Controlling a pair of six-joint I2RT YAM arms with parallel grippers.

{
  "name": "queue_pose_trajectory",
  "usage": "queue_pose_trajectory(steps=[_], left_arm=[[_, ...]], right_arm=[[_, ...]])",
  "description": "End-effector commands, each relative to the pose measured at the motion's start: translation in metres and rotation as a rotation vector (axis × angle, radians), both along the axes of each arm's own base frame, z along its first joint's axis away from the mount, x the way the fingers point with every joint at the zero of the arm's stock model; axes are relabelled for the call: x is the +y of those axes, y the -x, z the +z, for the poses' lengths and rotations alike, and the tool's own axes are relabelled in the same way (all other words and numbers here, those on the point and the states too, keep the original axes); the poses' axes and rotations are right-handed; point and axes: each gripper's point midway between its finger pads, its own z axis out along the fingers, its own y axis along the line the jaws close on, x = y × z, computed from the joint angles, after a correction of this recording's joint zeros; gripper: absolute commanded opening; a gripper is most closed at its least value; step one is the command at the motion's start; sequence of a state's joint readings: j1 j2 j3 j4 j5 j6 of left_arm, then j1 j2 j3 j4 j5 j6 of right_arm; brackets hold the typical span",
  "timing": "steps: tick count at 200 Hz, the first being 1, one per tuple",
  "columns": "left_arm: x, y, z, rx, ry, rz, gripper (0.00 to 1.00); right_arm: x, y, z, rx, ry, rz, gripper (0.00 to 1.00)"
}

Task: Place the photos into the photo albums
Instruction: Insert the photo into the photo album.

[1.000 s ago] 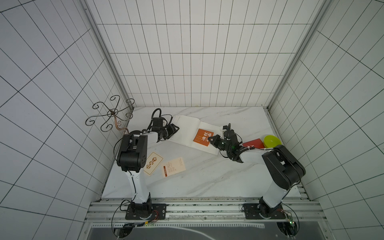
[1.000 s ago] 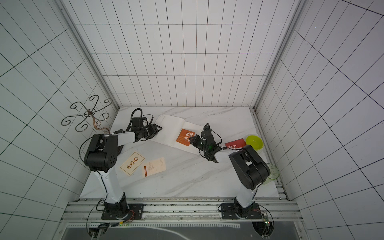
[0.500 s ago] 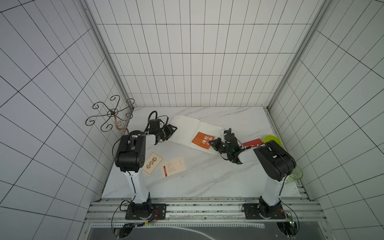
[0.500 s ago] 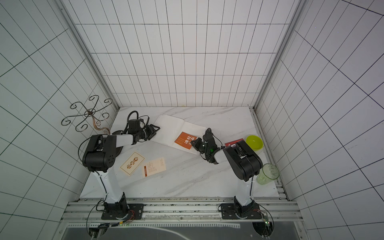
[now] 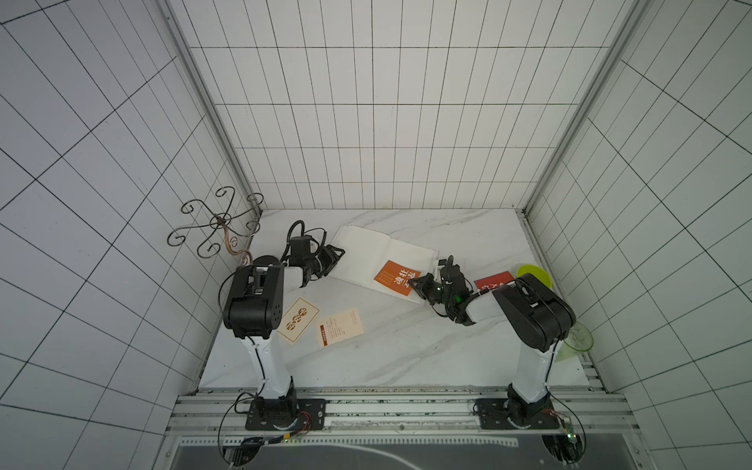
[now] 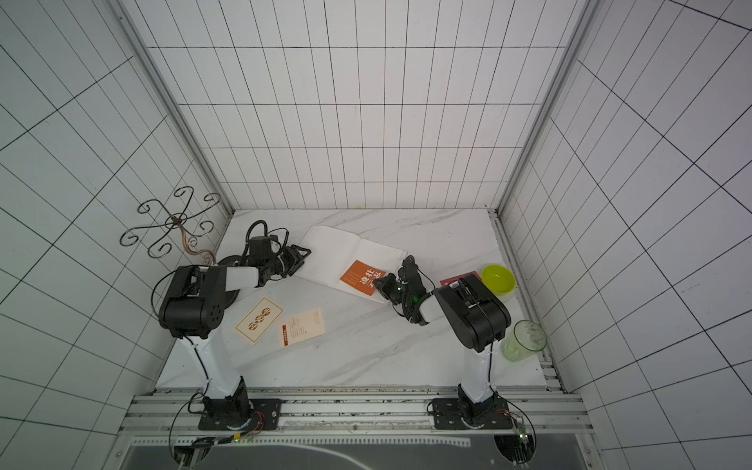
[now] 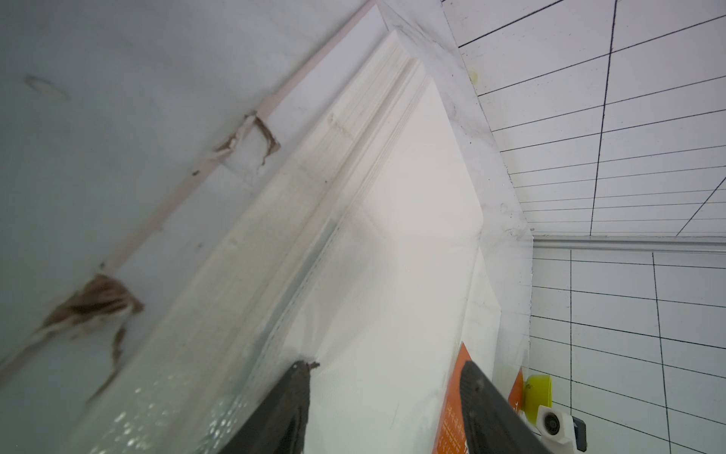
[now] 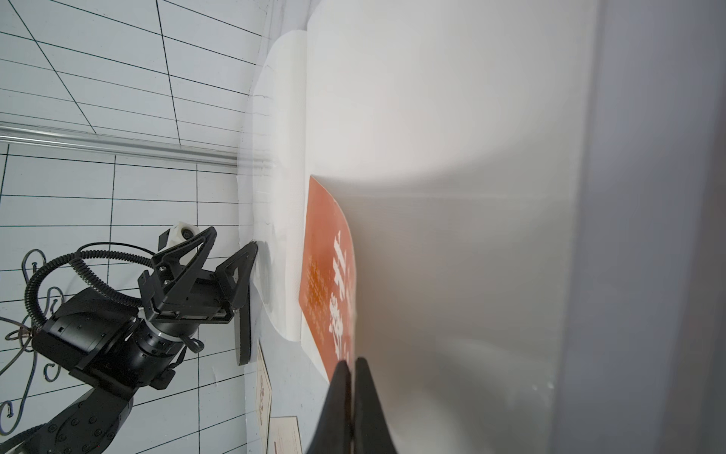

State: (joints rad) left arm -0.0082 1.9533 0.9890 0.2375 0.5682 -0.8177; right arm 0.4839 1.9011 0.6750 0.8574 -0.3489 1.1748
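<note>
Orange photo [image 5: 394, 276] slid lower, pinched by closed right end effector [image 5: 413, 284]

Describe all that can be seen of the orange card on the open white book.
The rectangular orange card bears large white Chinese characters and small print. It lies face up on a page of the open white book, near its front edge. Part of the card curls up. The shut right tool sits at one corner.
</note>
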Motion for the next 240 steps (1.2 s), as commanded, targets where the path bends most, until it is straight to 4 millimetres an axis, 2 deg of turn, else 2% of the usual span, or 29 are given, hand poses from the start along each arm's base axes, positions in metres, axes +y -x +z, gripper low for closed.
queue_pose_trajectory(steps=[1,62,153,240], left_arm=[[0.017,0.055,-0.081,0.336,-0.03,0.079,0.62],[0.018,0.056,-0.083,0.346,0.003,0.091,0.62],[0.018,0.058,-0.085,0.352,0.018,0.097,0.62],[0.016,0.057,-0.084,0.35,0.041,0.099,0.62]], right_arm=[[-0.007,0.008,-0.006,0.025,-0.012,-0.008,0.0],[-0.008,0.009,-0.016,0.054,-0.021,-0.013,0.0],[0.006,0.005,-0.023,0.082,-0.06,0.021,0.0],[0.018,0.003,-0.018,0.076,-0.082,0.046,0.0]])
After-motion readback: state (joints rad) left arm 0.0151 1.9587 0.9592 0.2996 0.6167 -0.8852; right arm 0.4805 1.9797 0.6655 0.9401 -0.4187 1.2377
